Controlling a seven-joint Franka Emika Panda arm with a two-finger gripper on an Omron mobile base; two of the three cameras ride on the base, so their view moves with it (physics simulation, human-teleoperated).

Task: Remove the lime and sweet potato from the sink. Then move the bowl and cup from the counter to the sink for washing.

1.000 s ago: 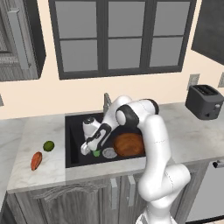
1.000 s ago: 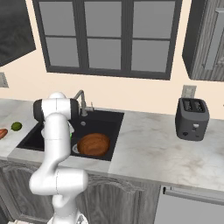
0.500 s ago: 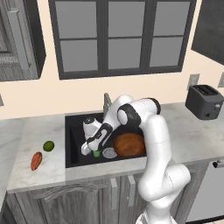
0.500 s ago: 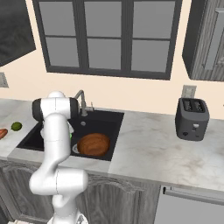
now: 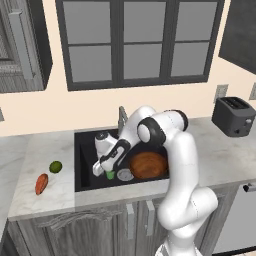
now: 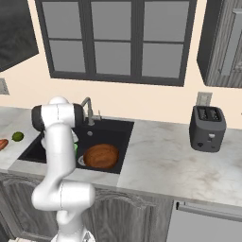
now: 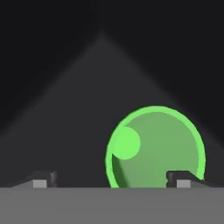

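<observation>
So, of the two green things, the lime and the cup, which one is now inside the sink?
The cup: bright green, standing in the black sink just below the open gripper. The lime lies out on the counter, beside the sweet potato.

Inside the black sink (image 5: pixel 85 160), the brown bowl (image 5: pixel 148 165) takes up the right half, and the green cup (image 5: pixel 110 174) stands just left of it beside the drain. The left part of the basin floor is bare. The faucet (image 5: pixel 122 116) rises at the back rim. On the counter (image 5: pixel 60 192) left of the sink, the lime (image 5: pixel 55 166) and sweet potato (image 5: pixel 41 183) lie near each other; right of the sink the surface is bare up to the toaster (image 5: pixel 234 115).
</observation>
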